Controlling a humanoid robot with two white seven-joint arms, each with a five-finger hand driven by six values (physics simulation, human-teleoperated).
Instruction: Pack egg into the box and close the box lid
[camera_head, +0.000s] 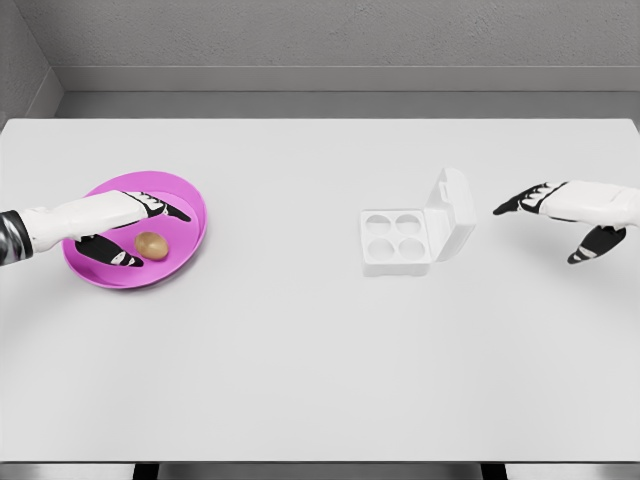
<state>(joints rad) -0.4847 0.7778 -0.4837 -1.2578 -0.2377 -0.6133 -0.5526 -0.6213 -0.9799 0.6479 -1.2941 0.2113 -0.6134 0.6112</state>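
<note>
At frame left our left hand spreads its fingers around the egg; our right hand, fingers wide, hovers beside the open box.

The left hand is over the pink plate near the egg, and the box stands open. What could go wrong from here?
1. The egg lies loose on the plate; the open left hand could nudge it so that it rolls away instead of being grasped.
2. The box has small cups, and the egg could miss one and roll onto the table.
3. The lid stands up near the right hand, which might push the light box.
</note>
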